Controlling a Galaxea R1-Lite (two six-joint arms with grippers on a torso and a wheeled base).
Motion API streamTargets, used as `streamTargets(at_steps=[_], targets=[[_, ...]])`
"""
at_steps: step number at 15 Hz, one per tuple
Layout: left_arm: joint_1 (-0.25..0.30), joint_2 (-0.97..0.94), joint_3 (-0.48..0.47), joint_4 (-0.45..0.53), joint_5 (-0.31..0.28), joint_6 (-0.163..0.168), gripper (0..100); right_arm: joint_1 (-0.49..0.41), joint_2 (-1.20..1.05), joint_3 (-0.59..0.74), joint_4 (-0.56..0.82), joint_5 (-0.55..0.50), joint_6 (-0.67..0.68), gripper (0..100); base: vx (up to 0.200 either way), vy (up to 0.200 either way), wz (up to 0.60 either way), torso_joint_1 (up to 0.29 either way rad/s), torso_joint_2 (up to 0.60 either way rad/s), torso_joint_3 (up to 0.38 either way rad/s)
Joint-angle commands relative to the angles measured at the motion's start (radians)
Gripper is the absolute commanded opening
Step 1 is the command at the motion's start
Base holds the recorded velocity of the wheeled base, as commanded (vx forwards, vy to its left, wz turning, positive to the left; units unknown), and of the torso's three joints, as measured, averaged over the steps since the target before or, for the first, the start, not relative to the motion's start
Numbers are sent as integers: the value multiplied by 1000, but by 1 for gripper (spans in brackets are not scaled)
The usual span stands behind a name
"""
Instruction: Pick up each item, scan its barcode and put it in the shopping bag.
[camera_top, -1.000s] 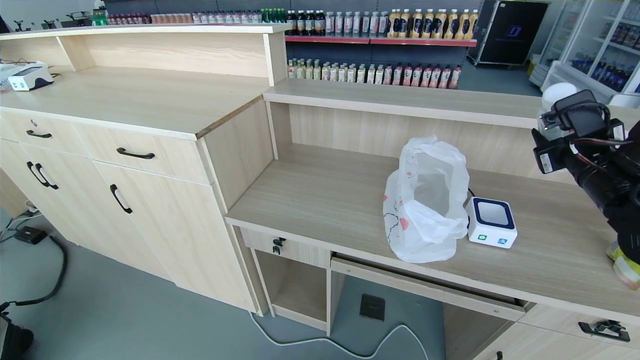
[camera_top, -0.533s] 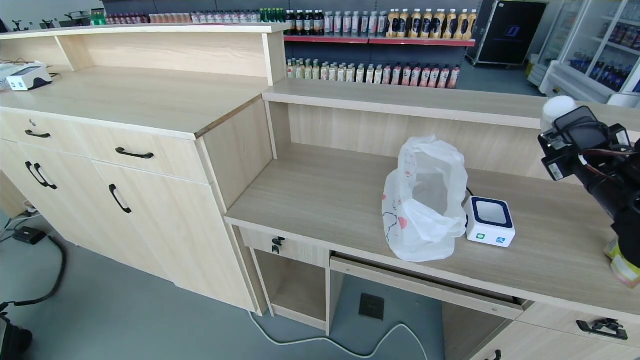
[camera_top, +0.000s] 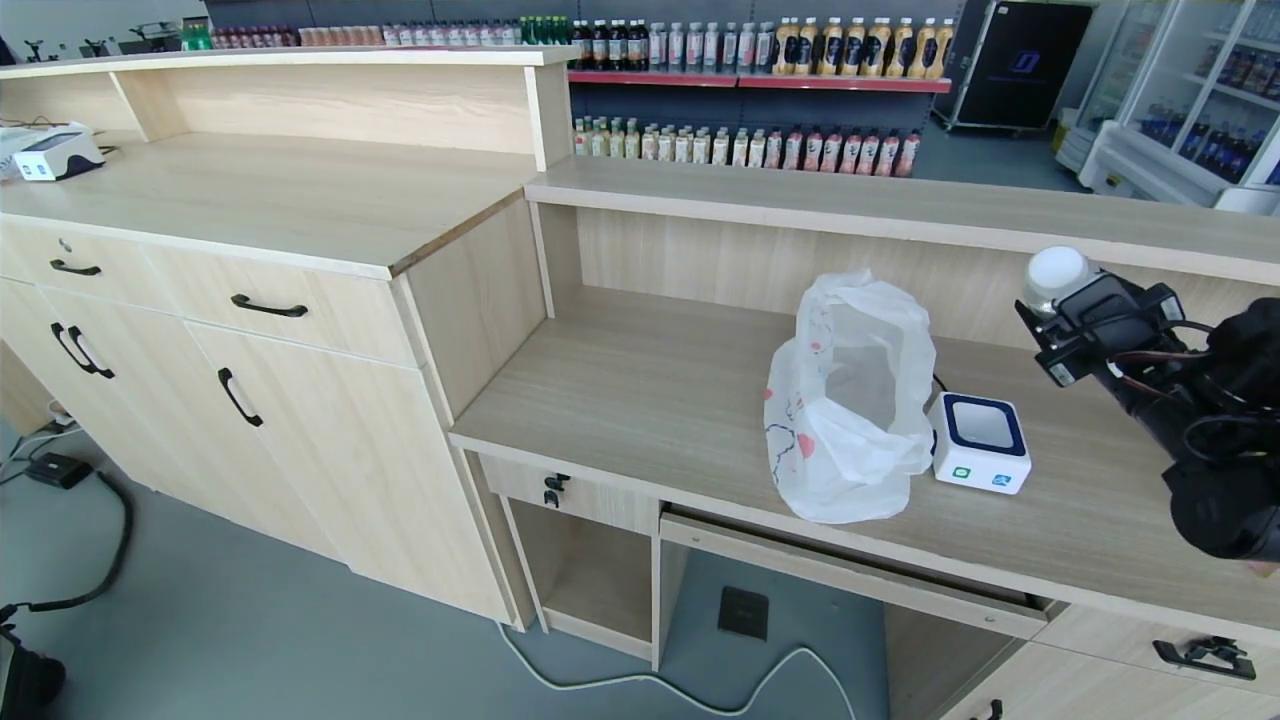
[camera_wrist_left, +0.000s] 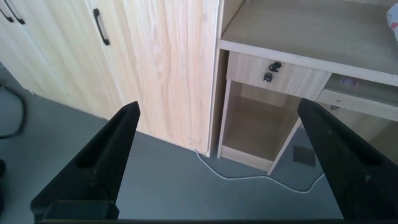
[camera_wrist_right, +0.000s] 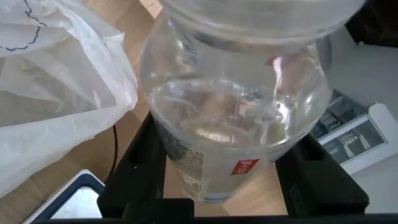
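Note:
My right gripper is shut on a clear bottle with a white cap, held above the right part of the desk. It hangs to the right of the white shopping bag and beyond the white scanner. In the right wrist view the bottle sits between the black fingers of the right gripper, with the shopping bag and a corner of the scanner beneath. The bag stands upright with its mouth open. My left gripper is open, held above desk height out in front of the desk.
A raised ledge runs behind the desk. A taller counter with drawers stands on the left, with another small device on it. A shallow tray juts from under the desk front. Cables lie on the floor.
My right arm has carried the bottle down and to the left, closer to the bag and scanner. The bag and scanner have stayed put.

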Motion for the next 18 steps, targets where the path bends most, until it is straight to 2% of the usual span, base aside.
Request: streamTargets(at_steps=[1,4,7,11,14,18], targets=[[1,0,0,0,-1,0,100,0,69,1,-26,18,1,0,0,0,0,0,0,0],[1,0,0,0,1,0,100,-41,107,-2,-32,99,1,0,0,0,0,0,0,0],[1,0,0,0,1,0,100,-82,152,-12,-32,107,4,0,0,0,0,0,0,0],[1,0,0,0,1,0,100,-78,178,-48,-32,133,17,0,0,0,0,0,0,0],[1,0,0,0,1,0,100,-72,193,-82,-32,193,17,0,0,0,0,0,0,0],[1,0,0,0,1,0,100,-73,222,-111,-32,203,17,0,0,0,0,0,0,0]])
